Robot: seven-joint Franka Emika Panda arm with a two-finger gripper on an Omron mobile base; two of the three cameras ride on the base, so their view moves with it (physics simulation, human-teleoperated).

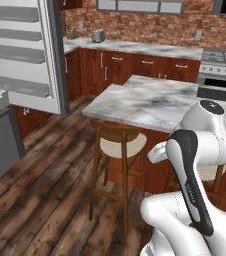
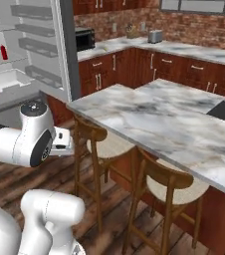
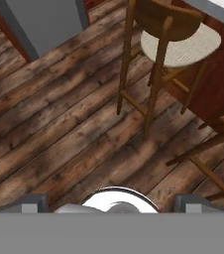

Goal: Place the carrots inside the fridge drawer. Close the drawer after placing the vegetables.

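Fingers [image 3: 32,202] wide apart, tips cut off, fridge [image 2: 22,60] interior partly cropped

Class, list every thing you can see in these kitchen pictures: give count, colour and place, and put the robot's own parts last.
Fridge door: one, white, standing open at left.
Red bottle: one, on a fridge shelf.
Island counter: one, grey-white marble, centre.
Stools: two, brown wood with cream seats, beside the island.
Toaster: one, silver, on the back counter.
Microwave: one, black, on the back counter.
Stove: one, silver, at right.
Floor: dark wood planks.
Arm: one, white with dark joints.
Gripper: one, jaws open, above the floor.
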